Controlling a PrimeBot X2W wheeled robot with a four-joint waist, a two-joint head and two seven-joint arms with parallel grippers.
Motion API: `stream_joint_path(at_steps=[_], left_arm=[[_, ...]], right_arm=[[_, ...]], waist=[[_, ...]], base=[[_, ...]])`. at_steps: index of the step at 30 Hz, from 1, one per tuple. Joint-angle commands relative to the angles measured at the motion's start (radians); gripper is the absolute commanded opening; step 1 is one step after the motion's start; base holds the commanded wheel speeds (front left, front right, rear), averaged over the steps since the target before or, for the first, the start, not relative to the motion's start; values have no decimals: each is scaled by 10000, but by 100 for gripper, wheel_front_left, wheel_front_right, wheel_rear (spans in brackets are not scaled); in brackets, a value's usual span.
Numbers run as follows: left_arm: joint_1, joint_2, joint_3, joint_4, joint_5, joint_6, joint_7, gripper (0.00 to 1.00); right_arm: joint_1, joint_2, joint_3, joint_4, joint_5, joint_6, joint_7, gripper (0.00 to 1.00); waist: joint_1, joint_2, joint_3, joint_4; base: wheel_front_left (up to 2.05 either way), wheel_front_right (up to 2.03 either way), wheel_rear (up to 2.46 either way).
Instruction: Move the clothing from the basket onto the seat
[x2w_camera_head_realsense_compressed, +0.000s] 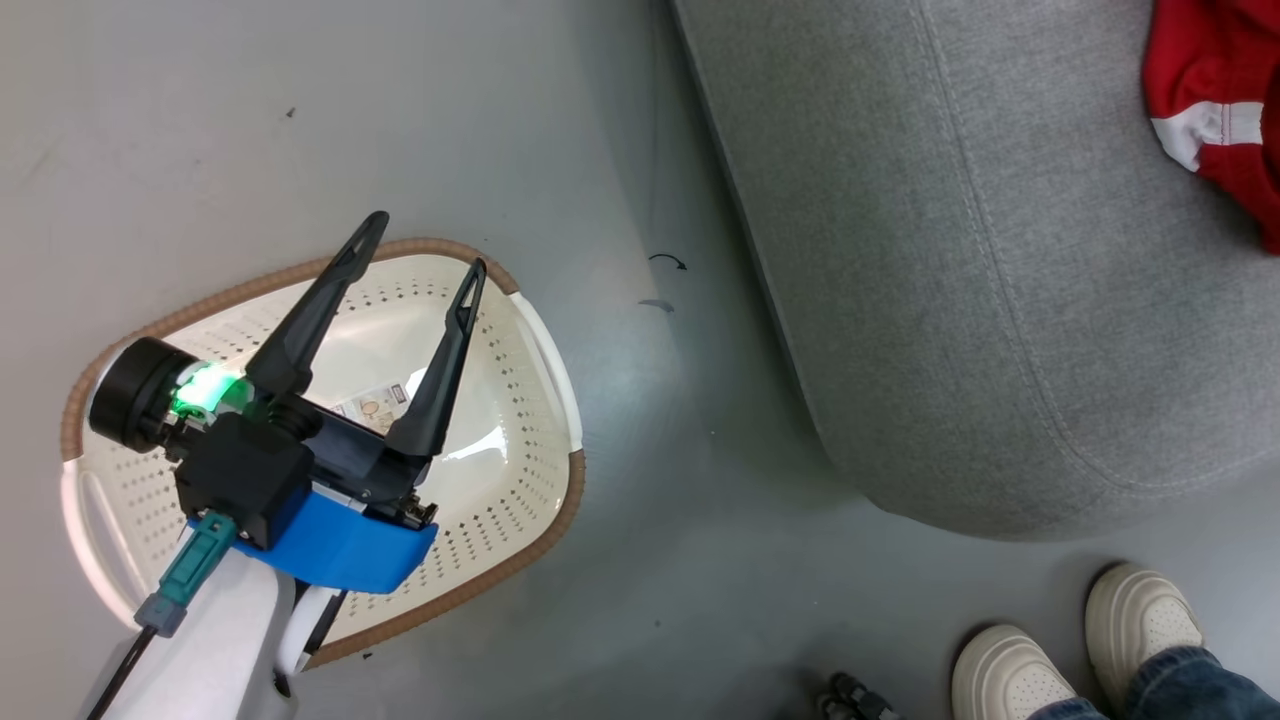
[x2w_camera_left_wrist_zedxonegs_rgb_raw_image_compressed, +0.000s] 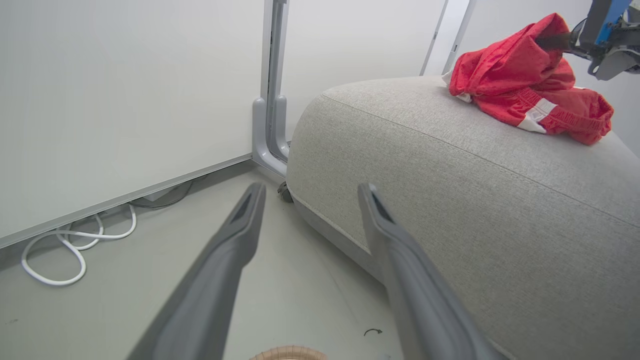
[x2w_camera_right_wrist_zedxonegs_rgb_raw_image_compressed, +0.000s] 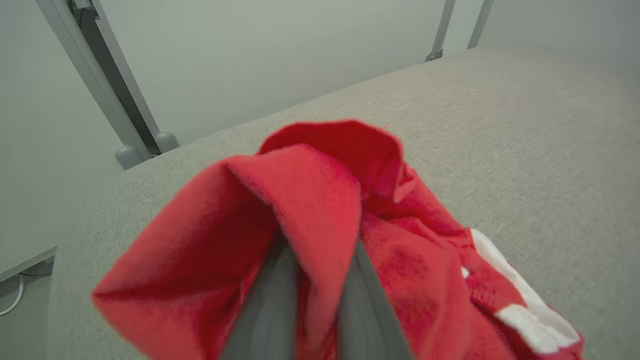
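Right gripper (x2w_camera_right_wrist_zedxonegs_rgb_raw_image_compressed: 320, 250): fingers pressed together, pinching a fold of the banded red garment (x2w_camera_right_wrist_zedxonegs_rgb_raw_image_compressed: 280, 200). Fingertips are buried in the fabric. In the left wrist view the right gripper (x2w_camera_left_wrist_zedxonegs_rgb_raw_image_compressed: 552, 41) comes in from the upper right and holds the garment's top bunched up in a peak, with its lower part touching the seat (x2w_camera_left_wrist_zedxonegs_rgb_raw_image_compressed: 450, 200).

Banded garment (x2w_camera_left_wrist_zedxonegs_rgb_raw_image_compressed: 545, 112): red with a white band, lying crumpled on the seat top. The garment sits on the seat top, well in from the rounded corner that faces the basket (x2w_camera_head_realsense_compressed: 300, 270). In the head view the red piece with a white band (x2w_camera_head_realsense_compressed: 1215, 100) is cut by the frame edge.

Left gripper (x2w_camera_head_realsense_compressed: 427, 245): fingers spread wide with nothing between them, hanging over the basket interior, tips near its far rim. The left wrist view has the same spread fingers (x2w_camera_left_wrist_zedxonegs_rgb_raw_image_compressed: 240, 235), aimed past the seat's rounded corner.

The basket is on the floor (x2w_camera_head_realsense_compressed: 300, 100), near the seat (x2w_camera_head_realsense_compressed: 950, 300) but not touching it. There is a small label (x2w_camera_head_realsense_compressed: 385, 405) on the basket bottom.

A person's two pale shoes (x2w_camera_head_realsense_compressed: 1140, 615) stand on the floor just beside the seat's near edge. A white cable (x2w_camera_left_wrist_zedxonegs_rgb_raw_image_compressed: 75, 245) is looped on the floor along the wall.
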Motion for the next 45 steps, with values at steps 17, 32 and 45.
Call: stream_joint_path(at_steps=[17,32,45], left_arm=[[355,-693,-149,1091,-484,63,-328,100],[2100,-2028,1300,1788,-727,32,-344,100],[3451,-2762,2515,2304,-594,-41,-344,100]], right_arm=[[889,54,1542,531,-448,4,-156,100],[3687,229,3152,-1147,428,5,-477,100],[7300,1513,2716,-3824,-109,5,-935,100]], waist=[[-2,0,-1797,372],[-2,0,-4741,908],[-2,0,-6378,1933]], base=[[0,0,0],[0,0,0],[0,0,0]])
